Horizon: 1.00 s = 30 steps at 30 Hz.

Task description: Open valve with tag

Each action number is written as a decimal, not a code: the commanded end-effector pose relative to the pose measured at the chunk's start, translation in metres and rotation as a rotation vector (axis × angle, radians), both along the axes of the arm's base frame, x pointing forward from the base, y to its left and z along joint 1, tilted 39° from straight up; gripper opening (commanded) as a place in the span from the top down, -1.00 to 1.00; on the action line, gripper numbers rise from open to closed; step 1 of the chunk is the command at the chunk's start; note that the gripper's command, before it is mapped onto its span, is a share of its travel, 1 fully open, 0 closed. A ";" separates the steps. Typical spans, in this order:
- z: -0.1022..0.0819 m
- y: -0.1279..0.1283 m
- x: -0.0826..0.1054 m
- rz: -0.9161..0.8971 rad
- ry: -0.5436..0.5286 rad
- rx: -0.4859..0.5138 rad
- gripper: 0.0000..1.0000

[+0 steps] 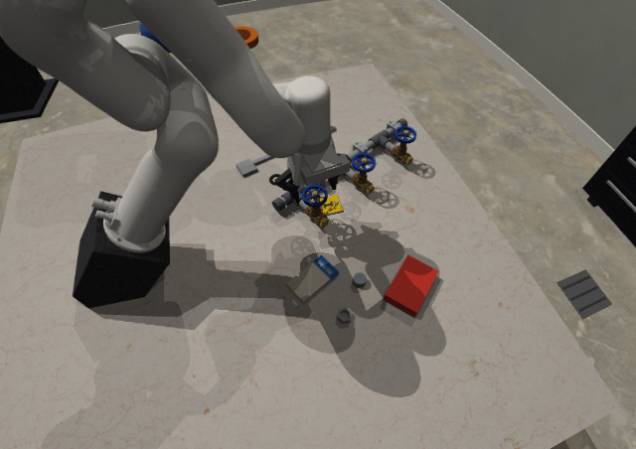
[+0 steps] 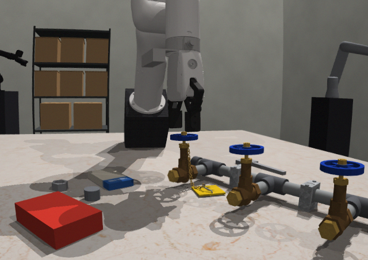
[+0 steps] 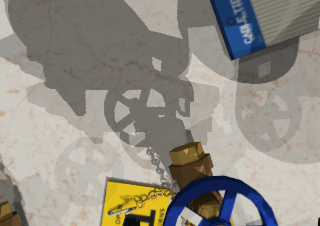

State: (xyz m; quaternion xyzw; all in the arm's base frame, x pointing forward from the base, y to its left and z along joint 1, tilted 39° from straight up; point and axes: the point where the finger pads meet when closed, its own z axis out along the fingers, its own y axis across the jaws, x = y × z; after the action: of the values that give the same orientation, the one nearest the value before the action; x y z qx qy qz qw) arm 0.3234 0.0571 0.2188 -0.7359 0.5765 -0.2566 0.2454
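Observation:
Three brass valves with blue handwheels stand along a grey pipe [image 2: 276, 184]. The left valve [image 2: 184, 137] has a chain [image 2: 188, 165] running down to a yellow tag [image 2: 207, 190] that lies flat on the table. This valve also shows in the top view [image 1: 314, 196] and at the bottom of the wrist view [image 3: 220, 206]. The tag [image 3: 132, 208] is cut off by the wrist view's lower edge, so its number is not readable. My gripper [image 2: 184, 122] is open and empty, fingers pointing down just above the tagged valve's handwheel. The middle valve [image 2: 246, 149] and the right valve [image 2: 341, 167] stand apart from it.
A red box [image 2: 57, 218], a blue-labelled cable-ties box [image 2: 111, 180], a grey nut [image 2: 59, 185] and a grey cap [image 2: 91, 192] lie left of the valves. A grey flat tool [image 1: 251, 165] lies behind the pipe. The arm's black base [image 1: 120, 269] stands further back.

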 end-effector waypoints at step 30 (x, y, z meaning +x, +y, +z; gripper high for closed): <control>-0.017 0.003 0.018 0.000 -0.003 0.000 1.00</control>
State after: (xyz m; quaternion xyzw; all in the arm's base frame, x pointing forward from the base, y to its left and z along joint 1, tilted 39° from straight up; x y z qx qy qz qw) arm 0.3409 0.0596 0.2010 -0.7358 0.5765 -0.2569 0.2454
